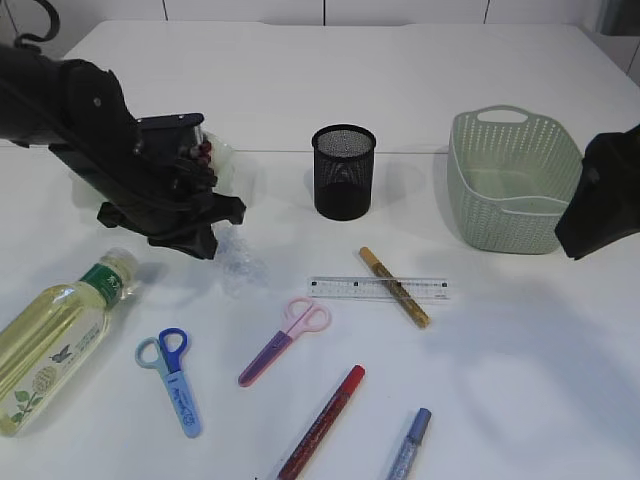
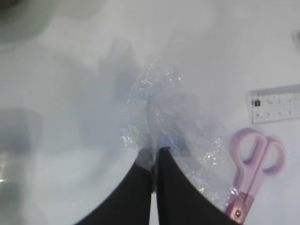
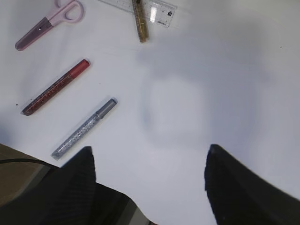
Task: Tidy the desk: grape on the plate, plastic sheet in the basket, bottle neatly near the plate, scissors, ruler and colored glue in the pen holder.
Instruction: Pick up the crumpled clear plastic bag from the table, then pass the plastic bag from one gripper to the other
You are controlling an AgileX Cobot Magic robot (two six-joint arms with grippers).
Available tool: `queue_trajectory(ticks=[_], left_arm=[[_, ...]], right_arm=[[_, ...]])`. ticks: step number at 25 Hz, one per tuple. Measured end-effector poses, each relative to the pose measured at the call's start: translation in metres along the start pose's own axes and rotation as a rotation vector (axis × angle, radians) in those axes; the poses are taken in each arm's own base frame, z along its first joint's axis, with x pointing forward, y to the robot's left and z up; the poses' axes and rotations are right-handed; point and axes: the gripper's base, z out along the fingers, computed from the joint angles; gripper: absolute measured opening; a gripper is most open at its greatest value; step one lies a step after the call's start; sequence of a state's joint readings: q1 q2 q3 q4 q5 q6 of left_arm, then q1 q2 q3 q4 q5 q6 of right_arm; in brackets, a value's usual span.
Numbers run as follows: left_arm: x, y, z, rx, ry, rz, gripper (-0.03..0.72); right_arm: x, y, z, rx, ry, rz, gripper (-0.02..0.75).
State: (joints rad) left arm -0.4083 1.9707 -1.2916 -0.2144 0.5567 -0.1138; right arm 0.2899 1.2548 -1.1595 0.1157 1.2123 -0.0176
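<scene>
While the exterior view shows the left fingers only small at the lower end of the left arm (image 1: 130, 160), the left wrist view shows them plainly: the two black fingers (image 2: 136, 187) are pressed together on the edge of the crumpled plastic sheet (image 2: 173, 122), which lies bunched on the white surface (image 1: 500, 380). From outside, that sheet (image 1: 238, 262) is only a faint clear wad just beside the arm's lower end.

Only the exterior view takes in the black mesh pen holder (image 1: 343, 170), standing upright at the middle, and the pale green basket (image 1: 510, 180) to its right. It also shows the bottle (image 1: 55, 340) of yellowish liquid lying on its side at the left edge and the blue scissors (image 1: 172, 378) near it.

Pink scissors (image 1: 285, 340) and the clear ruler (image 1: 378, 289) appear in all three views. A gold glue pen (image 1: 394, 287) lies slanted across the ruler.

Seen from the right wrist, the right fingers (image 3: 220, 187) stand wide apart and hold nothing, above bare surface, with the red glue pen (image 3: 55, 87) and silver glue pen (image 3: 84, 128) lying to one side.
</scene>
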Motion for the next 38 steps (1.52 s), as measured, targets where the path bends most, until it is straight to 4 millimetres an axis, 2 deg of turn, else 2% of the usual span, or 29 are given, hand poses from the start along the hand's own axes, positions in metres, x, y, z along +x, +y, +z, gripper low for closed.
queue_trajectory(ticks=[3,7,12,17,24,28,38], left_arm=[[-0.001,-0.003,-0.014,0.008,-0.008,0.028,-0.006],[-0.004,-0.009,-0.043,0.040,-0.040,0.065,-0.006],[-0.006,-0.022,-0.093,0.129,-0.121,0.092,-0.006],[-0.004,-0.033,-0.138,0.225,-0.200,0.097,-0.006],[0.006,-0.044,-0.187,0.341,-0.269,0.108,-0.006],[0.012,-0.049,-0.199,0.407,-0.259,0.104,-0.006],[0.025,-0.075,-0.200,0.509,-0.197,0.152,-0.006]], right_arm=[[0.000,0.000,0.000,0.000,-0.002,-0.002,0.563],[-0.001,0.000,0.000,0.000,-0.012,-0.002,0.562],[-0.003,0.002,0.000,-0.023,-0.028,-0.004,0.562],[-0.007,0.017,-0.002,-0.188,-0.083,-0.029,0.563],[-0.015,0.033,-0.008,-0.366,-0.185,-0.062,0.563],[-0.019,0.037,-0.010,-0.409,-0.236,-0.077,0.563],[-0.033,0.049,-0.022,-0.582,-0.402,-0.037,0.563]])
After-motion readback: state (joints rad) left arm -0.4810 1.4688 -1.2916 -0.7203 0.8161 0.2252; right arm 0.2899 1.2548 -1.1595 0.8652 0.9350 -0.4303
